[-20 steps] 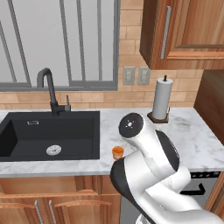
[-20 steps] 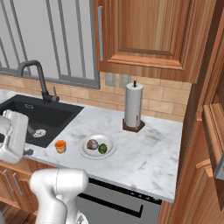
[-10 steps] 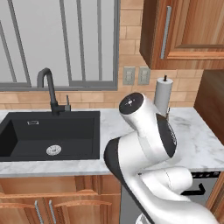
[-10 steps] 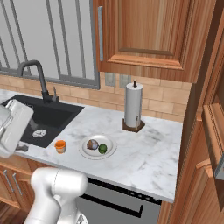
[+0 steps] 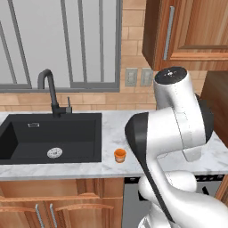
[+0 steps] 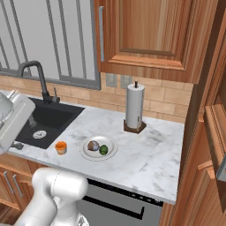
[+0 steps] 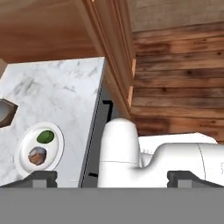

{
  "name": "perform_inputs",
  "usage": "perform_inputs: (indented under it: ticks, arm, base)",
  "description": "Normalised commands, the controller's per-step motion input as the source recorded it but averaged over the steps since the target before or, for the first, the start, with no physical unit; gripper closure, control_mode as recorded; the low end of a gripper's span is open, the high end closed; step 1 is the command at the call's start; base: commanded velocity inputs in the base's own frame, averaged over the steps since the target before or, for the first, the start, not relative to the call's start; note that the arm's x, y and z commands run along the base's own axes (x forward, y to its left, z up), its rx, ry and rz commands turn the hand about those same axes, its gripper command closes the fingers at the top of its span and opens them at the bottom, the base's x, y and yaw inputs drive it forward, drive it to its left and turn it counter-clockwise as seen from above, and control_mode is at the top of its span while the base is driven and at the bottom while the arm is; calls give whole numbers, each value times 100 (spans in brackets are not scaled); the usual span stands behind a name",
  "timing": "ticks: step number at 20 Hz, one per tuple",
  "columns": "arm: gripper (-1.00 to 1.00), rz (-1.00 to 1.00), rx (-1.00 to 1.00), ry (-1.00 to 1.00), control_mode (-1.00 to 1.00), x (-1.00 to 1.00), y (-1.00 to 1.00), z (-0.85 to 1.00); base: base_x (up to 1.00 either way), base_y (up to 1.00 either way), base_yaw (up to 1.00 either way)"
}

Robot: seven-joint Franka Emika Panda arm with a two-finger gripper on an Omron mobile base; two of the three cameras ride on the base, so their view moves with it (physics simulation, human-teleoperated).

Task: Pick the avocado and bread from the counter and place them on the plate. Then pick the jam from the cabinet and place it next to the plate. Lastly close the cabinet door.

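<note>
On the white-grey marble tabletop [image 6: 150, 154], the small squat orange jam jar [image 6: 61, 147] stands just left of the round white plate [image 6: 99, 148], not touching it. The rough brown bread [image 6: 92, 145] lies on the plate's left half, the dark green avocado [image 6: 103, 150] just right of it. The dark fingers [image 7: 40, 176] stand spread wide, empty, raised well clear of the plate.

gripper [image 7: 112, 177] wide open, empty

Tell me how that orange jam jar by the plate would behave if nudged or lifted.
The jam looks squat and upright on the counter, so it probably slides rather than tips. Its smooth sides may be slippery. Standing close to the plate, a sideways push toward it could knock its rim.
</note>
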Motion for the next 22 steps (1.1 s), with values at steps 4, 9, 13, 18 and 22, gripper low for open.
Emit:
perform_inputs:
  ticks: [4,9,13,18,22]
  arm:
    - [-100,1,22,0,-100,-2,-26,-4]
    - [-100,2,16,0,-100,0,-24,-38]
    - [-100,1,10,-12,-100,-4,-12,-17]
    - [-100,0,5,-17,-100,-24,-1,1]
    - [-100,0,2,-14,-100,-28,-1,7]
  base:
    - [0,0,0]
    - [0,0,0]
    - [0,0,0]
    - [0,0,0]
    - [0,0,0]
